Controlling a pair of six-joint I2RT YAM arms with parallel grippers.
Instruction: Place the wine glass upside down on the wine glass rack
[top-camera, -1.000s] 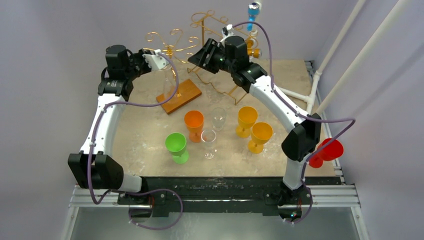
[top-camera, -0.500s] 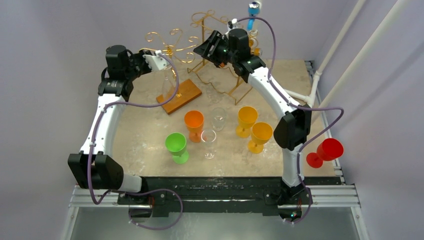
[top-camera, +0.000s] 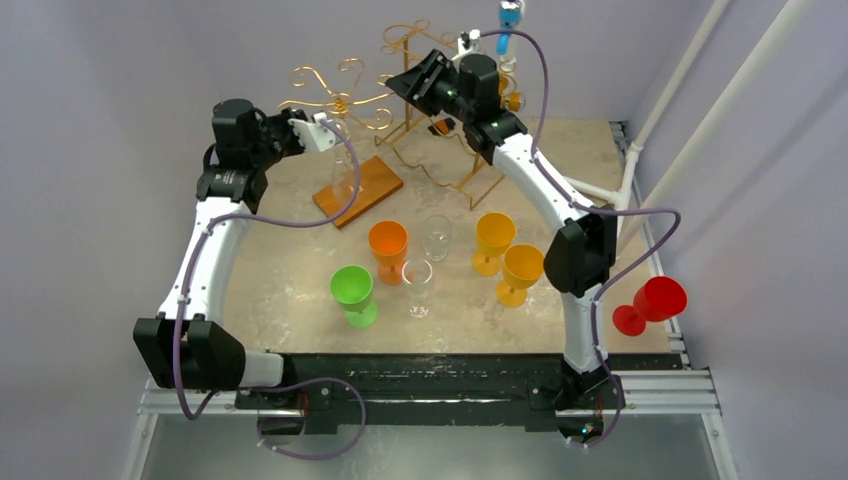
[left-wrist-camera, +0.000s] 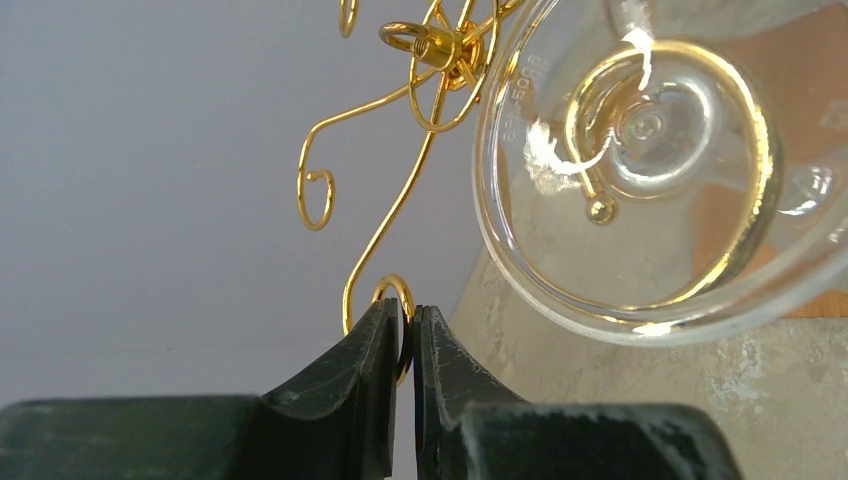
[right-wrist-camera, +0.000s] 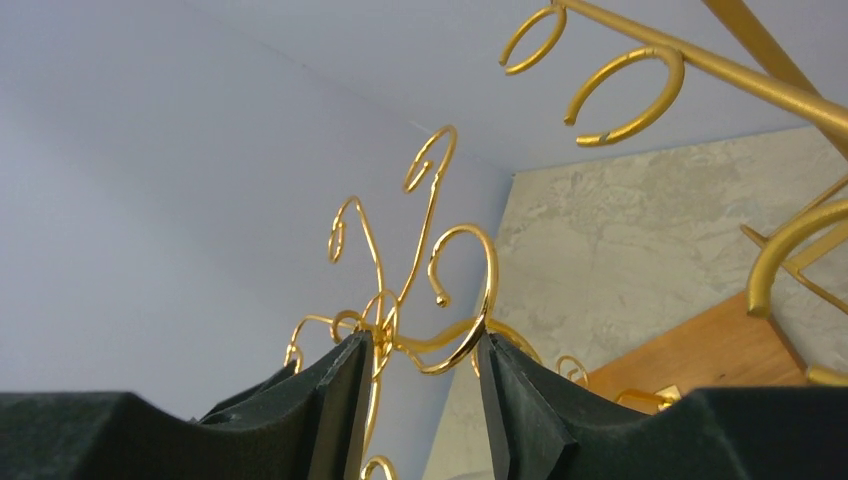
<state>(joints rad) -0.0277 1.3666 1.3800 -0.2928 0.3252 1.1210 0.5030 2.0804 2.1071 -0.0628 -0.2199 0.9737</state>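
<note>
Fading into the pale table (top-camera: 280, 260) behind it, the clear wine glass (top-camera: 340, 175) shows from the top view only as a faint outline under the gold curls of the wine glass rack (top-camera: 340, 95), above the rack's wooden base (top-camera: 357, 192). In the left wrist view the wine glass (left-wrist-camera: 640, 130) is plain, but its foot is cut off by the top and right edges of the picture, and the bowl below is seen only through the foot. It hangs on the wine glass rack (left-wrist-camera: 430, 42) upside down, foot up and bowl down, its long axis upright, with a gold wire loop curving around the stem just under the foot. The left hand (left-wrist-camera: 408, 315) is clenched on a small gold curl at the end of one rack arm, the wire showing in the thin gap between its fingertips; from above, the left hand (top-camera: 325, 130) sits just beside the glass. The right hand (right-wrist-camera: 420, 350) is released, its fingers apart and gripping nothing; the nearest gold curl seen between them is right at the fingertips. From above, the right hand (top-camera: 400, 80) is raised beside a second gold rack (top-camera: 440, 150), whose hooks (right-wrist-camera: 620, 95) are cut off at the right of the wrist view. A small blue thing (top-camera: 509, 18) at the back is too small to make out
</note>
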